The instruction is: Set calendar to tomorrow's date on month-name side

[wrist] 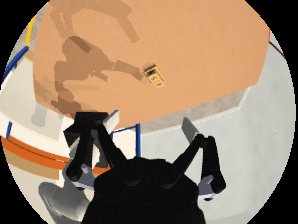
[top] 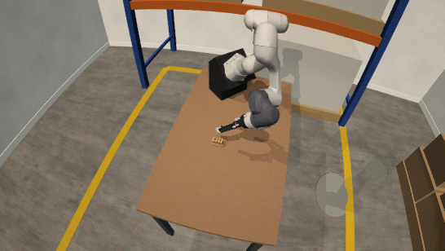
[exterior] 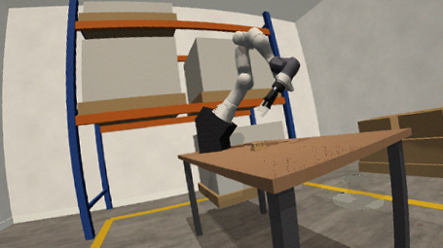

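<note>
The calendar is a small wooden tray with two cubes [top: 218,142], flat on the brown table near its middle. It shows low and tiny in the exterior view [exterior: 256,145] and small in the wrist view [wrist: 154,76]; its digits are too small to read. My gripper [top: 221,129] [exterior: 263,109] is open and empty. It hangs high above the table, to the right of and above the tray, well apart from it. In the wrist view the two fingers stand wide with nothing between them.
The black robot base box [top: 226,79] stands at the table's far end. A blue and orange rack [exterior: 139,112] with large boxes stands behind the table. Cardboard boxes [exterior: 417,144] are stacked on the floor at the right.
</note>
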Available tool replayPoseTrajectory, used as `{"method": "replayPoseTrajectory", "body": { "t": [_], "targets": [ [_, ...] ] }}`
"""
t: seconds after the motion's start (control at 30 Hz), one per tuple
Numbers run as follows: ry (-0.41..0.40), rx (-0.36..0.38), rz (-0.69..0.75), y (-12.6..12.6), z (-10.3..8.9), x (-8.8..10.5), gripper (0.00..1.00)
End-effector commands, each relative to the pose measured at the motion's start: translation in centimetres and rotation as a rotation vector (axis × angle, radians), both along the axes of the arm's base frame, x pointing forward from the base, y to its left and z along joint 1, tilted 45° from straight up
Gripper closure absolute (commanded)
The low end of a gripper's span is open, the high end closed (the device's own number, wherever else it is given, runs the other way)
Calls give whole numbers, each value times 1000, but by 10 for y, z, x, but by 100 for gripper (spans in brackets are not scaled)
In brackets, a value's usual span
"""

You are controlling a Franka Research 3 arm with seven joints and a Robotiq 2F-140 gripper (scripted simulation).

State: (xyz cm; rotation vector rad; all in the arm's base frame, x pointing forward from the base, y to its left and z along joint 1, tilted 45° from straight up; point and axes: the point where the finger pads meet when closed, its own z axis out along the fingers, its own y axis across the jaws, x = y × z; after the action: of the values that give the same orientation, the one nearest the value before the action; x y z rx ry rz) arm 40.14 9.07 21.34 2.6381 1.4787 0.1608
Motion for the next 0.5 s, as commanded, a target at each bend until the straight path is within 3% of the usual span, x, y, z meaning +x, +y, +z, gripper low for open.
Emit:
{"method": "replayPoseTrajectory", "body": {
  "t": [0.0,0.1,0.13,0.47],
  "targets": [
    [-7,8,-12,1,0,2,0],
    [-7,8,-12,1,0,2,0],
    [-4,97,-98,-8,-12,7,0],
    [-4,97,-98,-8,-12,7,0]
  ]
}}
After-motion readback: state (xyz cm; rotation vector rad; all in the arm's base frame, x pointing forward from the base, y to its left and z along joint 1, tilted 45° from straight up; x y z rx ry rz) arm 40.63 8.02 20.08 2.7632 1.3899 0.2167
